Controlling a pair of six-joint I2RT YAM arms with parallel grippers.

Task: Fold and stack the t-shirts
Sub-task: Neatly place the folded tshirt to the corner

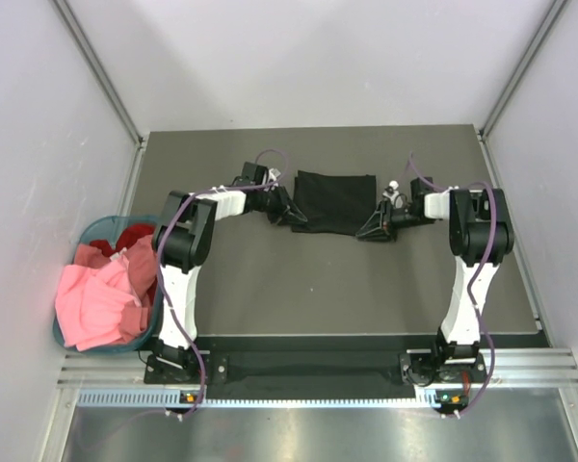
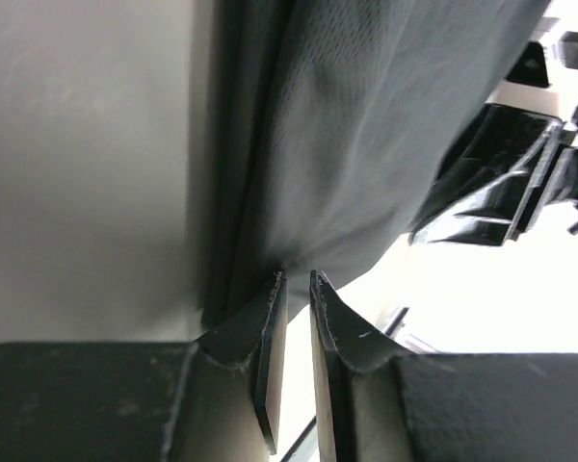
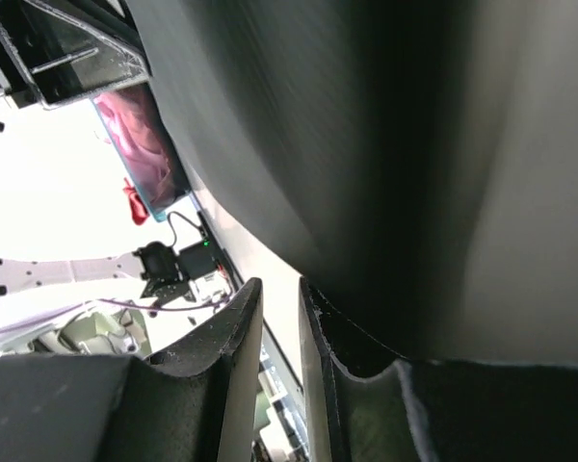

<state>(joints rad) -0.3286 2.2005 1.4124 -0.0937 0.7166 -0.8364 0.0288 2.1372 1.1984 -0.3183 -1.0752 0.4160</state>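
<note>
A plain black t-shirt lies folded in a rectangle at the far middle of the table. My left gripper is at its near left corner. In the left wrist view the jaws stand a narrow slit apart, and the black cloth runs down into the fingertips. My right gripper is at the near right corner. Its jaws are also a slit apart, with the dark cloth meeting the right fingertip. Pink t-shirts and a red one sit in the basket.
A round teal basket stands at the table's left edge, partly over the side. White walls close in the left, right and back. The dark grey table runs from the shirt to the front rail.
</note>
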